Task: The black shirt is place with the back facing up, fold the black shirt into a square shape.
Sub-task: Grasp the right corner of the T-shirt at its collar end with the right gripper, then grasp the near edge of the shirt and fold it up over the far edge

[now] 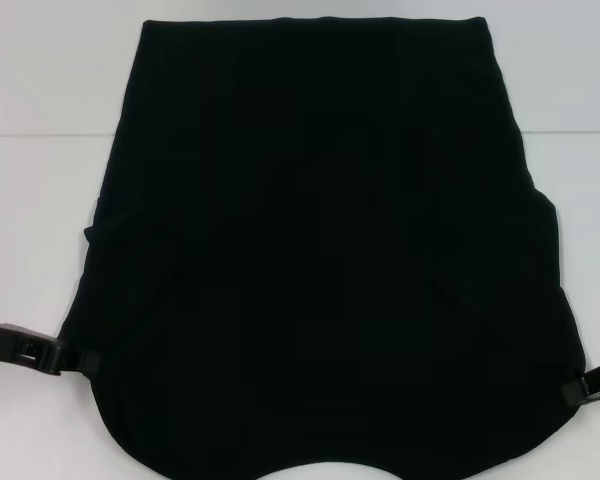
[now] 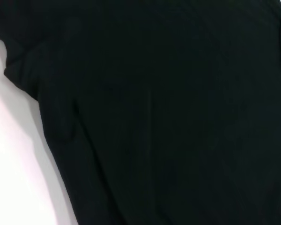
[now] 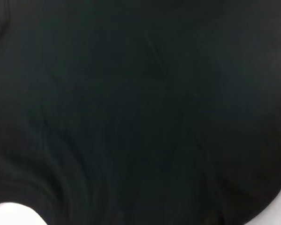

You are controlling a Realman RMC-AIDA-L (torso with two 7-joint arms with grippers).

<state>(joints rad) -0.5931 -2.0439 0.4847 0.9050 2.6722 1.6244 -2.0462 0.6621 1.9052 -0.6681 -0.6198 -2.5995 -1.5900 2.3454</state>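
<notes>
The black shirt [image 1: 320,250] lies spread over the white table [image 1: 40,90], plain side up, with no lettering showing. It reaches from the far edge to the near edge of the head view, and its near part is wider. My left gripper [image 1: 80,360] is at the shirt's near left edge, with its fingertips pinched on the fabric. My right gripper [image 1: 583,386] is at the near right edge, half open and not yet pinched on the fabric. The shirt fills the left wrist view [image 2: 178,117] and the right wrist view [image 3: 140,103].
Bare white table shows to the left [image 1: 30,250] and right [image 1: 590,150] of the shirt. It also shows beside the cloth in the left wrist view [image 2: 14,168] and in a corner of the right wrist view [image 3: 11,215].
</notes>
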